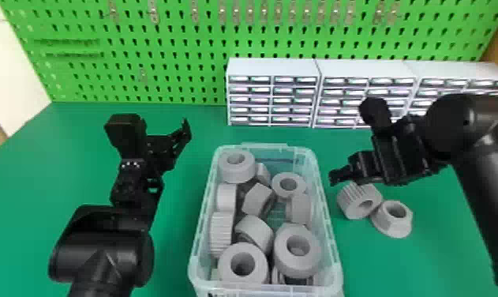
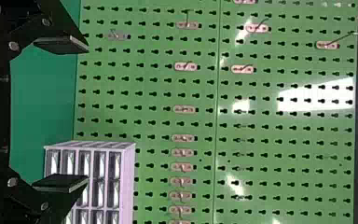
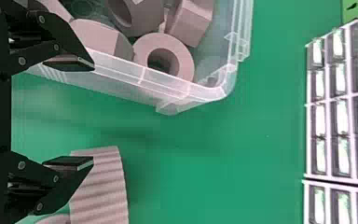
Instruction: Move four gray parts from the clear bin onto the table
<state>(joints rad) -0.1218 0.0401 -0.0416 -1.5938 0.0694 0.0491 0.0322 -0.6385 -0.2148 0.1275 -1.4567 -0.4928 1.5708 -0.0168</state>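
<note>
My left gripper (image 1: 182, 134) hangs over the table at the left of the head view; in the left wrist view its two black fingers (image 2: 61, 44) stand wide apart, with nothing between them. My right gripper (image 1: 336, 177) is at the right, above the bare green strip just beside the clear plastic bin (image 1: 327, 215). In the right wrist view, I see its fingers spread too, gripping nothing.

The bin sits at the lower centre, with matt gray parts heaped inside at different angles. A thick, smooth round ring (image 1: 236, 177) lies at its upper left corner, a smaller flanged ring (image 1: 277, 185) at the upper right. A six-sided block (image 1: 255, 199) leans in the middle. Down the left wall I make out a finely ribbed cylinder (image 1: 221, 233); at the bottom are two big collars (image 1: 228, 262) with round holes.

Two gray parts already lie on the green table (image 1: 173, 237), right of the bin: a coarsely ridged, gear-like cylinder (image 1: 348, 201) tipped so its bore shows, and, to its lower right, a hex nut with a flared skirt (image 1: 388, 225).

Dark print shows on the bin's near edge, at the bottom. Behind stand white drawer cabinets (image 1: 273, 67) and a bright green pegboard (image 1: 173, 55).
</note>
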